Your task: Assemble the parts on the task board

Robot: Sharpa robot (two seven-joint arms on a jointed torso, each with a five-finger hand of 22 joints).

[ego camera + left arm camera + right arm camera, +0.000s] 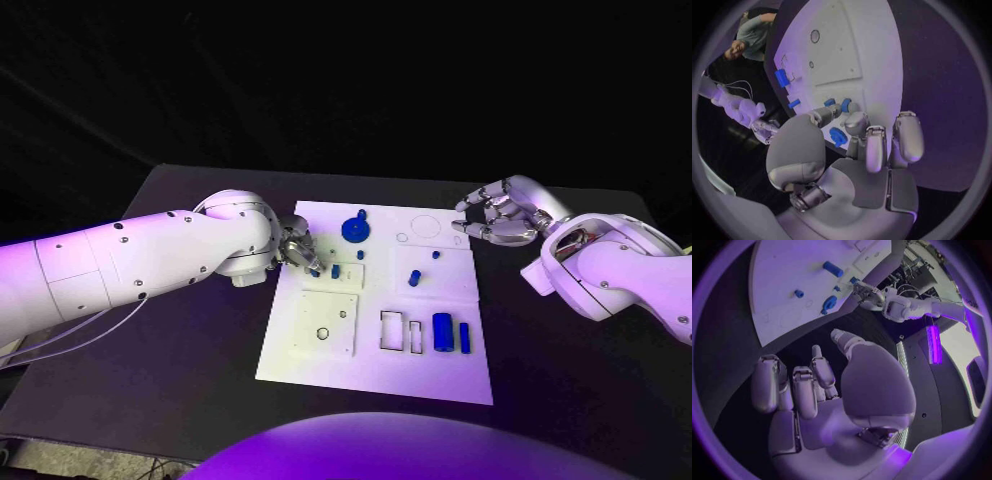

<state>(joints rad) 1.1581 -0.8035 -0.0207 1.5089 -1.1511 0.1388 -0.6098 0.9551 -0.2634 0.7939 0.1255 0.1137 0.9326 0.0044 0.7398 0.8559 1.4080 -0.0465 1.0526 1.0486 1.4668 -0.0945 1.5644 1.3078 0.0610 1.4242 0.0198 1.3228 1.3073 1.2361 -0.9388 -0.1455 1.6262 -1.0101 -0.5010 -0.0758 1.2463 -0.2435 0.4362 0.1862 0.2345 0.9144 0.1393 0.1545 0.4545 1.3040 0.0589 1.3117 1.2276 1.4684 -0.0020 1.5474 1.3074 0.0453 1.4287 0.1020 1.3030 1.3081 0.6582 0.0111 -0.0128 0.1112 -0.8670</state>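
Flat white task board [378, 340], small blue parts [441, 331].

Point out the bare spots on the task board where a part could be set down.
The task board is bare along its near edge, below the slots. Its far right corner carries only outlines. It is crowded by the left hand, among the small blue pieces.

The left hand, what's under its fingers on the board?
Under the left hand a small blue part shows at its fingers, with another beside it on the task board. The fingers cover the contact, so whether it is gripped cannot be told.
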